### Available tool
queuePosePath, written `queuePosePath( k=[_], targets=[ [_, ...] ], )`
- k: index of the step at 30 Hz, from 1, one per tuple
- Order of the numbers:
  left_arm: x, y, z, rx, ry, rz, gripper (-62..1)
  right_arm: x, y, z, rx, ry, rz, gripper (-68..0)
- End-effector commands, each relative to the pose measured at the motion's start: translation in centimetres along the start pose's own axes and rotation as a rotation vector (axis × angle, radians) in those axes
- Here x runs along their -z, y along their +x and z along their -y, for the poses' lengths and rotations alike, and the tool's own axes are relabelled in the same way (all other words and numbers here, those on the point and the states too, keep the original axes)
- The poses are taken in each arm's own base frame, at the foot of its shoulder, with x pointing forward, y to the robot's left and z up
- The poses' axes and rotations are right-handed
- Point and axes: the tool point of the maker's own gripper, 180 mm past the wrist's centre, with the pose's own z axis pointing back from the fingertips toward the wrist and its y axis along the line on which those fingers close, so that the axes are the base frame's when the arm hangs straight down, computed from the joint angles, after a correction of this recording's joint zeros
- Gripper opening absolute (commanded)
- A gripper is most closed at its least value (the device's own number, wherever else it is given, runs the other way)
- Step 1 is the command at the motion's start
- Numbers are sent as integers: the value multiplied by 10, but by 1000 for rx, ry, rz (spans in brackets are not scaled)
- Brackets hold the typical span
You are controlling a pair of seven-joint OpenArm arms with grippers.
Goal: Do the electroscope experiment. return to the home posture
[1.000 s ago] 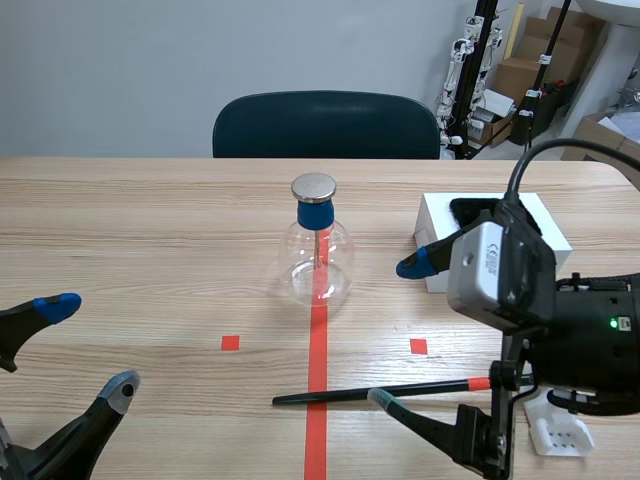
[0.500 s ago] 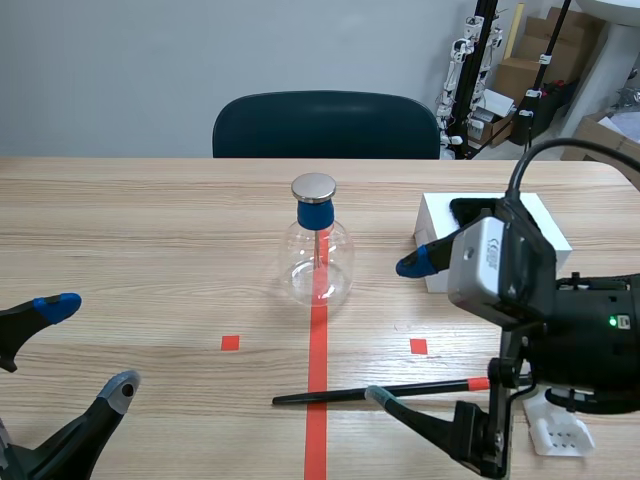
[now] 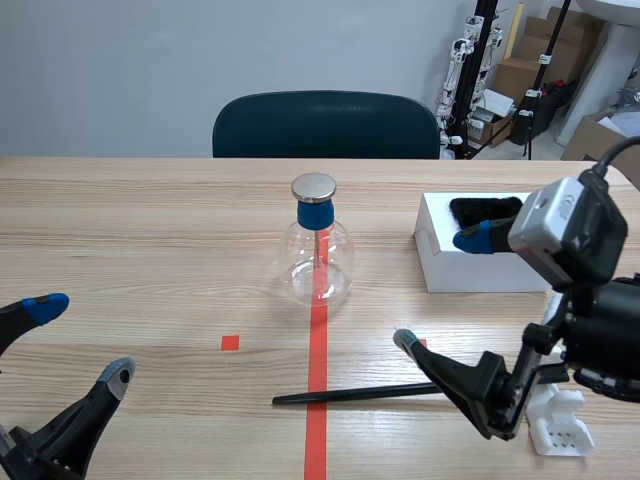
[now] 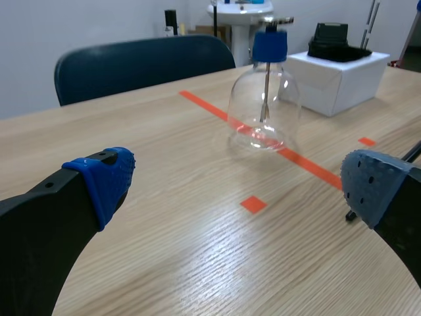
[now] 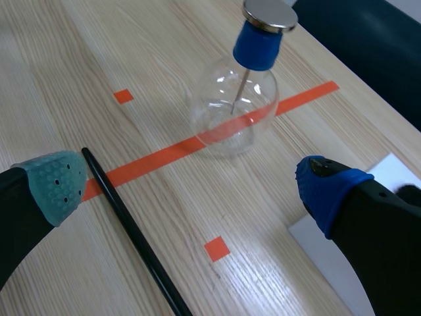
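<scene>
Since 1 second ago our right gripper (image 3: 438,290) has swung right, away from the black rod (image 3: 360,393), and our left gripper (image 3: 82,338) has slid back a bit. Both have fingers wide apart and hold nothing, so we think we are going home. The electroscope (image 3: 318,255) stands in the middle, well apart from both. The white box (image 3: 480,262) sits just beside our right far finger.

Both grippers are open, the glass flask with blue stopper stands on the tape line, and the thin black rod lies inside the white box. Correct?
One thing is wrong: the thin black rod lies on the wooden table, across the tape line, not inside the white box. The scene view shows it; the rest stands.
</scene>
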Motion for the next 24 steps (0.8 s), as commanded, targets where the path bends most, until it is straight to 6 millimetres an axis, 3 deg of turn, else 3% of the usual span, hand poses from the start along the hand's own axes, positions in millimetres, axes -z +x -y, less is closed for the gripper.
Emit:
queuePosePath(
  k=[1, 11, 15, 24],
  targets=[
    [-1, 18, 2, 12, 3, 40, 14, -3, 4, 0, 2, 8, 12, -4],
    [2, 68, 44, 80, -80, 1, 14, -40, 29, 22, -23, -158, 39, -4],
    [-1, 83, 62, 55, -95, -5, 14, -47, 38, 17, -19, -163, 27, -4],
    [-5, 94, 93, -22, -126, -73, 14, -57, 51, 1, -5, -149, 19, -4]
  ],
)
